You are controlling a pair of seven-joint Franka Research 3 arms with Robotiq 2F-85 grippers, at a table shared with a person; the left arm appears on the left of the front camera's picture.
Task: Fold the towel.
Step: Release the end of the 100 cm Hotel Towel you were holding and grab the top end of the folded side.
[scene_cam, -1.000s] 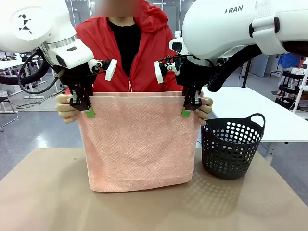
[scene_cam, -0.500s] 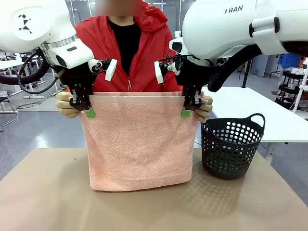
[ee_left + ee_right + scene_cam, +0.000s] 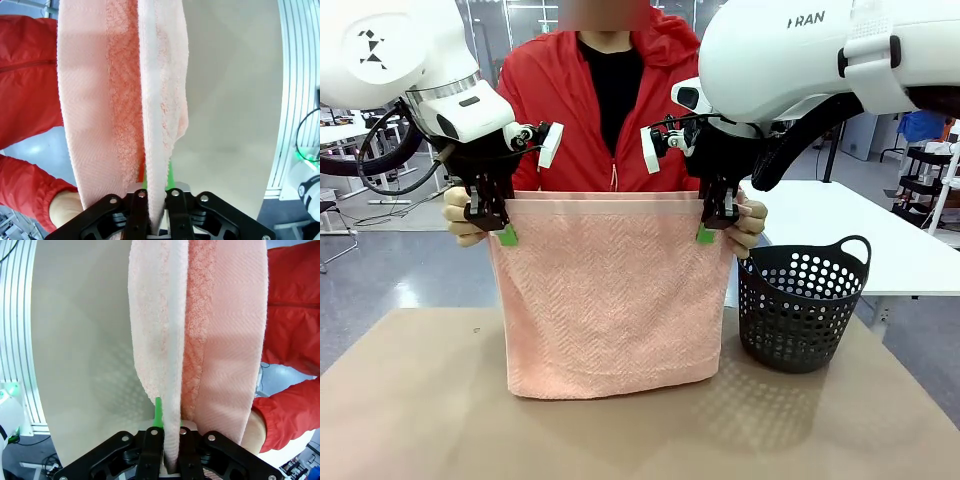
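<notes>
The salmon-pink towel point(image 3: 610, 300) hangs doubled over the brown table point(image 3: 420, 420), its lower edge brushing the tabletop. My left gripper point(image 3: 498, 225) is shut on the towel's top left corner, and my right gripper point(image 3: 712, 225) is shut on the top right corner. A person in a red jacket stands behind it, with one hand point(image 3: 460, 215) at each top corner, the other hand point(image 3: 752, 222) beside my right fingers. In the left wrist view the towel point(image 3: 125, 100) runs down between the left gripper point(image 3: 156, 220). The right wrist view shows the towel point(image 3: 200, 340) pinched in the right gripper point(image 3: 170, 460).
A black perforated basket point(image 3: 800, 305) stands on the table just right of the towel. Behind it is a white table point(image 3: 850, 235). Bare brown tabletop lies in front of and to the left of the towel.
The person's upper body has shifted to the right behind the towel. The towel and both grippers have hardly moved.
</notes>
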